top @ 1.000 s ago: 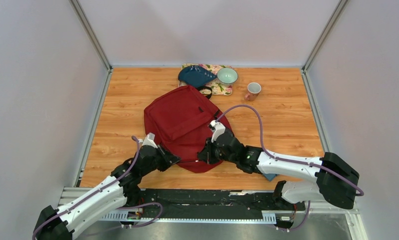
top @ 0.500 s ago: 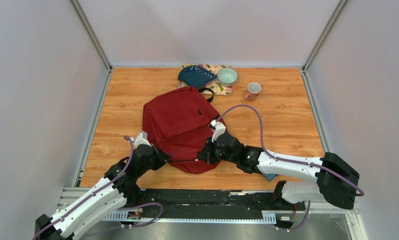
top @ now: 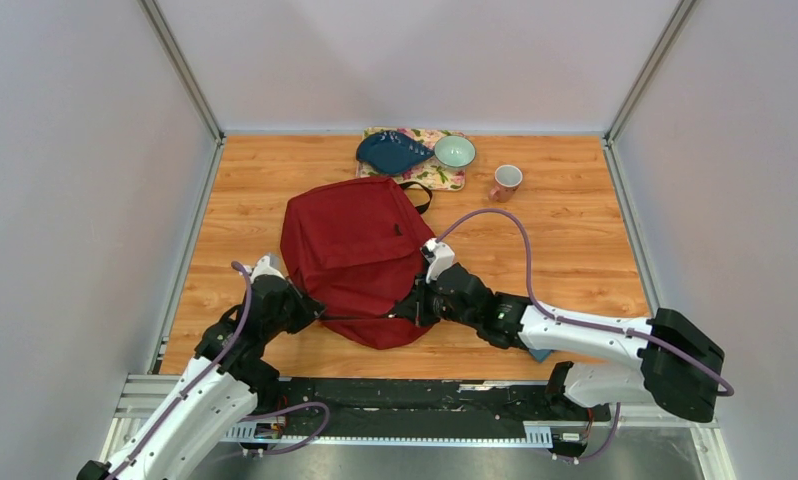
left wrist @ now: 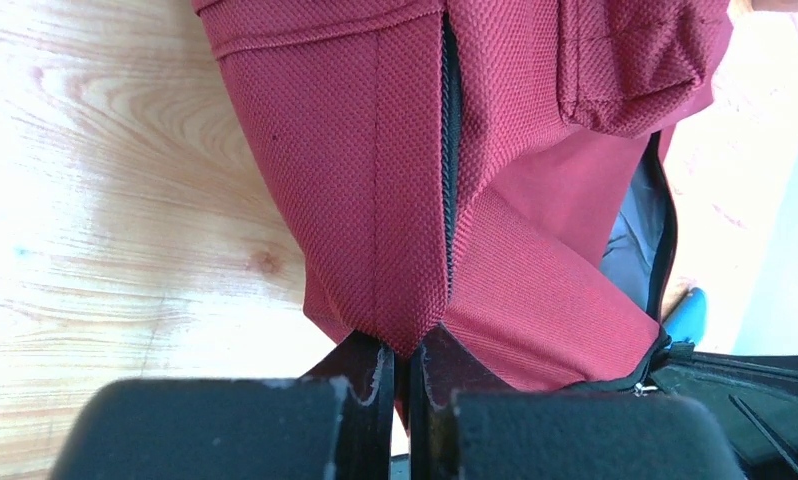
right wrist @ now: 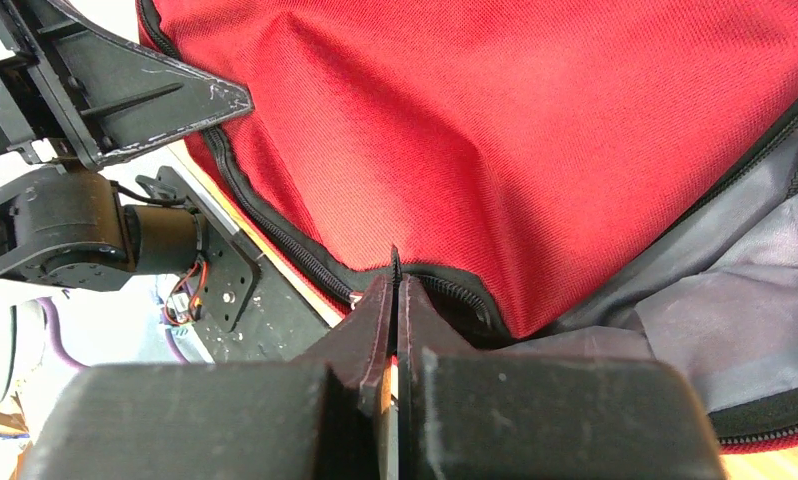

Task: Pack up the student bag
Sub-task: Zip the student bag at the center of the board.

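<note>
BAG HELD AT BOTH CORNERS: The student bag [top: 350,255], a large dark red fabric backpack with black zippers, lies flat in the middle of the light wooden bench [top: 575,240]. Its black top loop points to the far side and its lower edge lies near the bench's near edge. The left tool [top: 313,312] is closed on a fold of the bag's red cloth at the near left corner, right beside a zipper line, as the left wrist view shows. The right tool [top: 412,308] is clamped on the black zipper border at the near right corner, where the opened mouth shows grey lining [right wrist: 695,300]. Between the two tools the bag's near edge runs taut and straight. At the far edge a flowered rectangular tray [top: 443,180] carries a dark blue pouch [top: 390,152] and a pale green bowl [top: 455,151]; the bag's loop ends just beside the tray. A pink mug [top: 506,181] stands on the wood to the tray's right, apart from it. A small blue object [top: 538,353] peeps out under the right arm. Bare wood shows on both sides of the bag, wider on the right, out to the metal side rails [top: 188,240].
</note>
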Available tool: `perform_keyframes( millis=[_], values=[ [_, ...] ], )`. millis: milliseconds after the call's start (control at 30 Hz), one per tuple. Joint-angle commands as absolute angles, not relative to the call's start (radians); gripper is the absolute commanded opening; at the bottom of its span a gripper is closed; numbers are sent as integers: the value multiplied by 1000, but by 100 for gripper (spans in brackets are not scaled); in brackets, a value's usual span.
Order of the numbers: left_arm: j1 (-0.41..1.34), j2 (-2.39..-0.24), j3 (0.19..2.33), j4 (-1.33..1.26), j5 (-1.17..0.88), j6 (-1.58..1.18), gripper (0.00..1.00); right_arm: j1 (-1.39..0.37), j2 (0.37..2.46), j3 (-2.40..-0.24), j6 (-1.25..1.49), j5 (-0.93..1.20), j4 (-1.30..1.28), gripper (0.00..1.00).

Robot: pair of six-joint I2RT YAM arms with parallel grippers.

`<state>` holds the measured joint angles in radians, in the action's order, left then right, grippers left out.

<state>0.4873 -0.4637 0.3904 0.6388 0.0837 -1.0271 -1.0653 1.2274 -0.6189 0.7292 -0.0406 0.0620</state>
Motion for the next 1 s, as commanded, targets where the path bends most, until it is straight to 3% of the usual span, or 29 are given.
perform_keyframes(
  millis=[0,100,133,233,567,967],
  values=[
    [440,-480,466,726,177,-916,0,-1058,1186,-600,719,-69,58,0],
    [437,-492,468,689,111,-931,23,-1058,1180,-597,712,-46,77,0],
    [437,-491,463,677,66,-939,46,-1058,1180,-597,710,-37,81,0],
    [437,-460,462,650,6,-991,76,-1058,1181,-603,698,29,95,0],
    [439,-368,384,566,-201,-1164,80,-1103,1204,-702,589,156,89,0],
    [439,-354,313,540,-245,-1170,81,-1206,1295,-830,558,149,34,0]
  ],
)
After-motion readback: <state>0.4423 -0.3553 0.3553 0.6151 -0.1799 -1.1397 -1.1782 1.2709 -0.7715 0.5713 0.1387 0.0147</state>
